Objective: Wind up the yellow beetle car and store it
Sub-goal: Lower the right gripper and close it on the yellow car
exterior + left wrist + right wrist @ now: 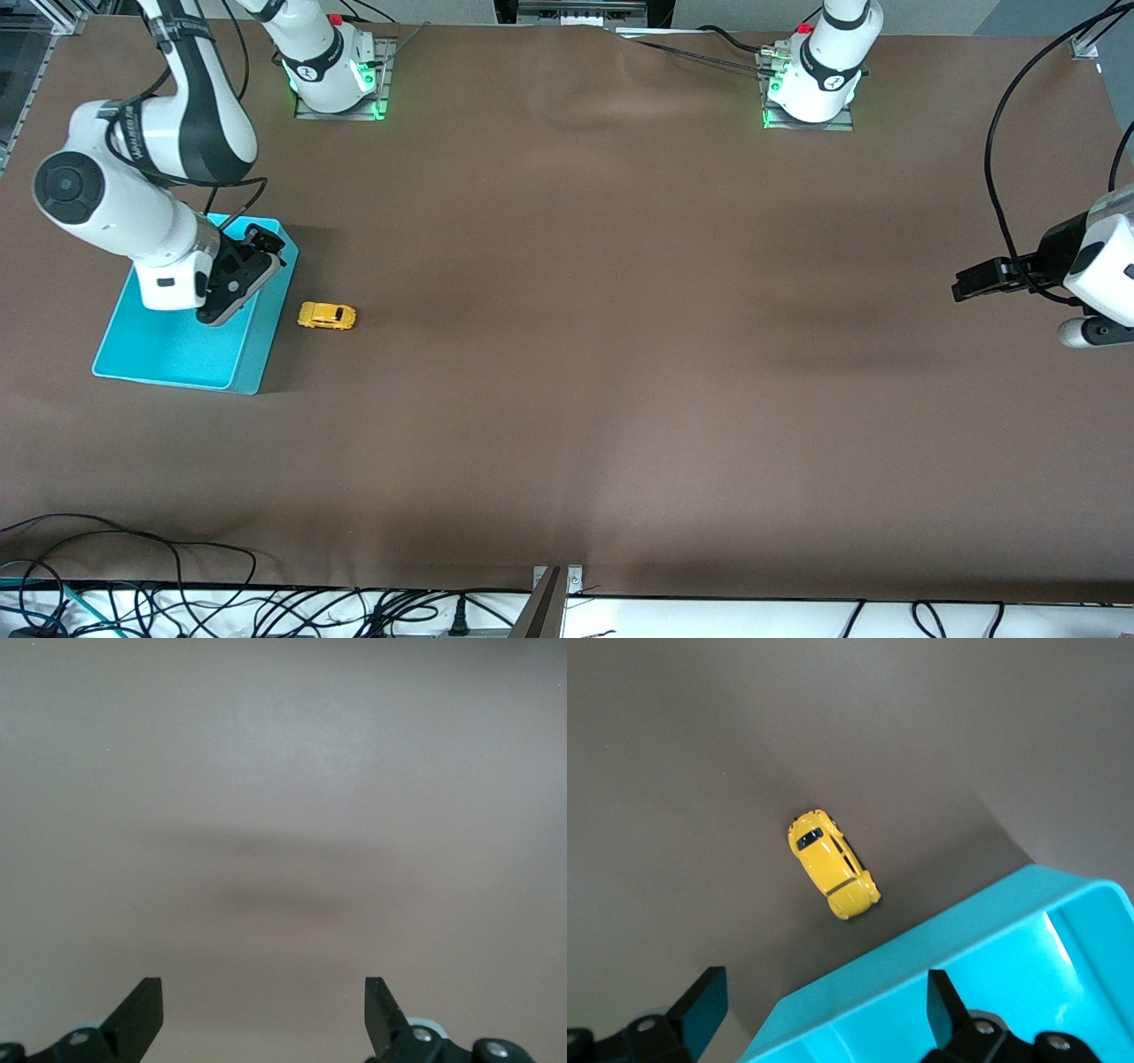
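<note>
One small yellow beetle car (327,315) sat on its wheels on the brown table (602,354), just beside the long wall of the turquoise bin (182,359) but not touching it, on the side of the bin toward the left arm's end of the table. From the right wrist view the car (831,864) lay a little way out ahead of the fingertips, on bare tabletop past the bin's rim (921,966), its length running about square to that rim. The right gripper (257,244) hung over the bin, near the corner closest to the robots' bases, pointing almost straight down; its fingers (700,1005) were spread wide with nothing between them, one over the table and the other over the bin's inside. The car was close to this gripper, yet well clear of it. The left gripper (961,288) waited well apart from all this, at the left arm's end of the table, held up in the air over bare brown surface and pointing almost straight down. Its fingers (142,1010) stood wide apart too, holding nothing, and only plain tabletop with a soft shadow showed ahead of them. Loose black cables (177,594) trailed along the table's edge nearest the front camera.
</note>
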Robot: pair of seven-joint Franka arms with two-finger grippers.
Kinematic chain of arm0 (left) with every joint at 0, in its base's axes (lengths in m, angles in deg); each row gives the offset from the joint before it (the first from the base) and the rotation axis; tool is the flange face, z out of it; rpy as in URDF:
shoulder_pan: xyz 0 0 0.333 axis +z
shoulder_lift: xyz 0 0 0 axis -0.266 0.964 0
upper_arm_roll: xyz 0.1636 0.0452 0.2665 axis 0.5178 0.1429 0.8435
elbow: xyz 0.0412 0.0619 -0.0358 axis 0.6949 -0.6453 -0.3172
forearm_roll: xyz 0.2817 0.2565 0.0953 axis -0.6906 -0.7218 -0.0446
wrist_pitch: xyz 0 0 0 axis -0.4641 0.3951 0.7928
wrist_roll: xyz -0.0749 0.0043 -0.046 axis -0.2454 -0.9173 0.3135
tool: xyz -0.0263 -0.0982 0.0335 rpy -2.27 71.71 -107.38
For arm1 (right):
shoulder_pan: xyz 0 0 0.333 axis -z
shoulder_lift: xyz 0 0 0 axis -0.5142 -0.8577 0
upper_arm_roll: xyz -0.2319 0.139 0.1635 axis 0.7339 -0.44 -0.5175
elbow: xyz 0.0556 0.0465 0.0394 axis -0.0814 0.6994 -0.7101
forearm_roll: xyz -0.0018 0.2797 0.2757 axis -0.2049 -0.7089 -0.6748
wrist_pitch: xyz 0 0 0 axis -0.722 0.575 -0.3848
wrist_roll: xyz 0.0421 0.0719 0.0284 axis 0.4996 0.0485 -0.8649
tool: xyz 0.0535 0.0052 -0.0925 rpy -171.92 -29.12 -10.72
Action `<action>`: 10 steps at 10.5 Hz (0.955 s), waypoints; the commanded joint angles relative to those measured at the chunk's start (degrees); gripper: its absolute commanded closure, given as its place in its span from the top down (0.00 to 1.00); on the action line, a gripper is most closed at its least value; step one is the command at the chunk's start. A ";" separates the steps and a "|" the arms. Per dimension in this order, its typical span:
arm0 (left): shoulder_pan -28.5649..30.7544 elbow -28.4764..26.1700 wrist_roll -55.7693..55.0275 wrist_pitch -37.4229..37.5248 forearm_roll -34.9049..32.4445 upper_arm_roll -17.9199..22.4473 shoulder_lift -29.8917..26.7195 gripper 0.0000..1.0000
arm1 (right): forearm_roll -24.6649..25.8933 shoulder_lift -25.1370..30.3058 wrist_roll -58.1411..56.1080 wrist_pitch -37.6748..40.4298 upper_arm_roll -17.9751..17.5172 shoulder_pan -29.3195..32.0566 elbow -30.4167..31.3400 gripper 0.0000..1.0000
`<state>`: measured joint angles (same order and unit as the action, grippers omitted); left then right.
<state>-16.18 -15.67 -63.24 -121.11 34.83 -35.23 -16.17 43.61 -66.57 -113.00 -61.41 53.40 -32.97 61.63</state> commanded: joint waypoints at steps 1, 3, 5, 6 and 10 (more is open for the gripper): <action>-0.13 0.81 1.15 1.15 1.46 0.17 -0.24 1.00 | 0.65 -0.87 -6.56 -4.59 -2.06 1.41 3.70 1.00; -0.04 0.81 1.15 1.06 1.46 0.17 -0.15 1.00 | 0.65 -3.50 -12.62 -9.67 -2.94 2.11 5.29 1.00; -0.04 0.81 1.15 1.15 1.46 0.17 -0.15 1.00 | 0.65 -6.31 -16.86 -13.98 -4.35 3.34 5.29 1.00; -0.04 0.81 1.15 1.06 1.54 0.17 -0.15 1.00 | 0.65 -7.55 -18.44 -15.83 -4.44 3.35 5.29 1.00; -0.04 0.81 1.15 1.15 1.46 0.17 -0.15 1.00 | 0.56 -13.00 -25.48 -24.46 -4.61 3.35 6.52 1.00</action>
<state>-16.21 -15.67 -63.24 -121.05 34.83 -35.35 -16.17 43.64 -78.39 -136.35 -83.68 49.91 -30.89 67.61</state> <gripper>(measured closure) 0.000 0.000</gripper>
